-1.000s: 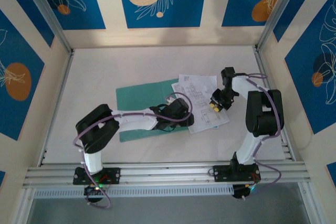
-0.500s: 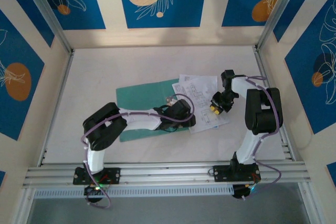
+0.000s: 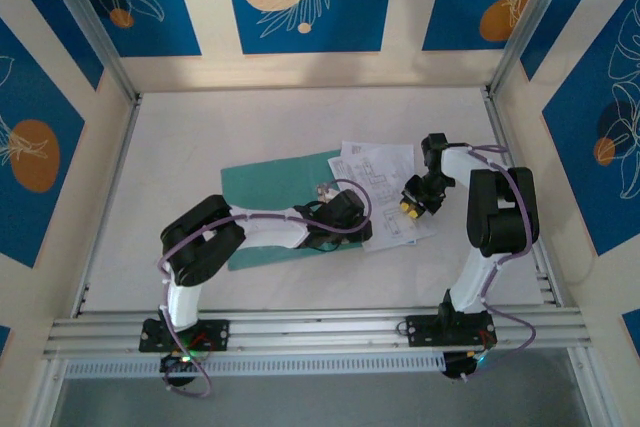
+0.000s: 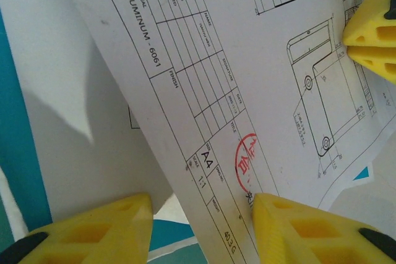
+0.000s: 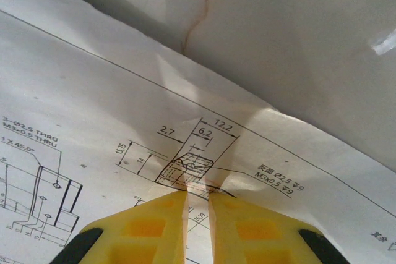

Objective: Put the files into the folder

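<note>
White matte paper files (image 3: 385,172), printed line drawings, centre-right | teal flat folder (image 3: 265,187), centre | left gripper (image 4: 201,205) yellow fingers apart astride sheet | right gripper (image 5: 197,195) pinching puckered sheet

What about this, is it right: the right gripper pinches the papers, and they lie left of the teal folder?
One detail is wrong. The right gripper does pinch the papers, but the top view shows them lying right of the teal folder, not left.

one teal folder (image 3: 262,187), at least two printed paper sheets (image 3: 385,169), two tools, left tool (image 4: 201,205), right tool (image 5: 198,199)
</note>
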Controlling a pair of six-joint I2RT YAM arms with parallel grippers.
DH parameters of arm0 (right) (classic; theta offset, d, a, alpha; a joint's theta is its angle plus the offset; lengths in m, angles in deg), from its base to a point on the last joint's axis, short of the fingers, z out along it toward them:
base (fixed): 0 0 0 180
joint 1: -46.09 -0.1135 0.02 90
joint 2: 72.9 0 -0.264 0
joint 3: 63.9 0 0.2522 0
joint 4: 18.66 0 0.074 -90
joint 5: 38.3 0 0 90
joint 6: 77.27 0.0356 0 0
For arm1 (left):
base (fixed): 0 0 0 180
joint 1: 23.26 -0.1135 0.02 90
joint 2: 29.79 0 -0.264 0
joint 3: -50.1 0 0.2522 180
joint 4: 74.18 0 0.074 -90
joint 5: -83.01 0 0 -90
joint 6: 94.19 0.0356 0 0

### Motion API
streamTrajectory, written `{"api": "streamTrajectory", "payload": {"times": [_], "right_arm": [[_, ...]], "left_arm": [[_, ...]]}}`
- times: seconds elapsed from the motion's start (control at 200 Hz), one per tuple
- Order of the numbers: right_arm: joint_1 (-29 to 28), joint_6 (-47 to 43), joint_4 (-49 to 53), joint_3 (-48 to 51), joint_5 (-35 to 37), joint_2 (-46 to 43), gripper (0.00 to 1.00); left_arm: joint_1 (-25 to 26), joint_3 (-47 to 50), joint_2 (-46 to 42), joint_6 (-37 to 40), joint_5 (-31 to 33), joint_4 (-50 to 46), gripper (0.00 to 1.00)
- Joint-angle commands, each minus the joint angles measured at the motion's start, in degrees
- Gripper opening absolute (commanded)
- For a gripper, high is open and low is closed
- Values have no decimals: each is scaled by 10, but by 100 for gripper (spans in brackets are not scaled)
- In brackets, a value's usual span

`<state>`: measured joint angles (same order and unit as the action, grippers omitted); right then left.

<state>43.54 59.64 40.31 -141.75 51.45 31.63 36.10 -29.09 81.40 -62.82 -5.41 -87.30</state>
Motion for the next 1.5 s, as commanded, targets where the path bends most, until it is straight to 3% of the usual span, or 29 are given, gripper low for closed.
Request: {"api": "streamTrajectory", "payload": {"times": [0.0,0.745,0.895,1.315,1.375,1.495], "right_arm": [[2,-8,5,15,3,15,19],[2,-7,2,18,-2,16,19],[3,-8,2,18,-4,17,19],[6,-7,-8,22,-15,7,19],[6,-9,-22,28,-23,-12,23],[2,-17,-42,35,-39,-85,49]], "left_arm": [[5,-18,-3,-1,12,-28,46],[14,-41,23,1,19,-45,42],[15,-32,15,-4,28,-27,36],[16,-31,2,-1,36,-35,0],[15,-28,-9,-3,40,-44,0],[15,-22,-44,-6,59,-93,0]]}}
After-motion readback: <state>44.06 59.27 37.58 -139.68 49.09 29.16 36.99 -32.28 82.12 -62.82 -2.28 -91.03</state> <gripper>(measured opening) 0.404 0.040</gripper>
